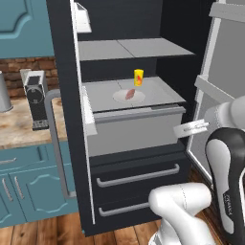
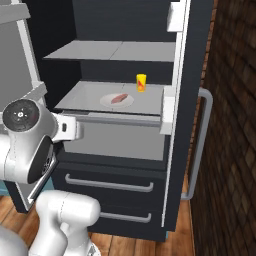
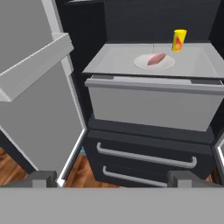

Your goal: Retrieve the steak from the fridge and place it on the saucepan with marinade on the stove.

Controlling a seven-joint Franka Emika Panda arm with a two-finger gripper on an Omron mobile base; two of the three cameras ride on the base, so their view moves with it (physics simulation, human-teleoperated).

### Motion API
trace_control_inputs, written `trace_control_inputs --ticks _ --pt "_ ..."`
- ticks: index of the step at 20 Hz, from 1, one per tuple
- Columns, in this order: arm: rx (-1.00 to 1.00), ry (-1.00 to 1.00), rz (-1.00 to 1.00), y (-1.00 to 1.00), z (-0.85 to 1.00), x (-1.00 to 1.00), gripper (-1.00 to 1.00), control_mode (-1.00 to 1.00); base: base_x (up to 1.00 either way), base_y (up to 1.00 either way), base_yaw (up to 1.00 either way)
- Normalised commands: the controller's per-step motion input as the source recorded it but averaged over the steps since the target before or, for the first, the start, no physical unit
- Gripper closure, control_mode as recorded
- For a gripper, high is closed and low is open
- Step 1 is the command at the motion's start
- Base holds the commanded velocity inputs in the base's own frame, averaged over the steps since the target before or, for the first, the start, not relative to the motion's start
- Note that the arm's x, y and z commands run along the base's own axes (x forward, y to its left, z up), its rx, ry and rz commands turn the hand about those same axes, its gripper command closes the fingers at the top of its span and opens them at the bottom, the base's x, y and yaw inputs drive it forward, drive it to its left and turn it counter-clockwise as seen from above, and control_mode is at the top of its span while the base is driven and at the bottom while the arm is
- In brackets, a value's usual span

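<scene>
Tall black double-door fridge (image 1: 129,158) stands open, top cut off in both base views; left door edge-on in left base view, its long silver handle (image 1: 56,143) running down the outer face. Right door seen only in part, left door's pale inner lining (image 3: 35,87) at the left of the hand view. Gripper body in right base view sticks out to the right of the white wrist, fingers hard to make out there. In hand view the two dark fingertips (image 3: 43,178) sit wide apart at the bottom corners, gripper (image 3: 113,179) spread fully, holding nothing, touching nothing, well short of the shelf.

Counts: one small flat reddish-pink steak (image 3: 156,58), lying on one round white plate (image 3: 144,64) on the grey middle shelf (image 3: 109,61); one small yellow carton (image 3: 179,40) upright just behind and right of the plate, apart from it. Two black lower drawers (image 3: 144,162), each with one silver bar handle. One grey upper shelf (image 1: 129,49) above. Left of the fridge, a black-and-silver countertop appliance (image 1: 34,95) on a wooden counter (image 1: 19,127), partly cut by the door handle.
</scene>
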Motion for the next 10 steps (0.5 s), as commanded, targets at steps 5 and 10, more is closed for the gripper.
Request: trace_control_inputs --ticks 5,10 --pt "0.0 -0.02 0.0 0.0 0.0 -0.4 -1.0 -1.0 0.0 0.0 0.0" --pt "0.0 -0.06 0.0 -0.01 0.0 -0.56 -1.0 -1.0 0.0 0.0 0.0"
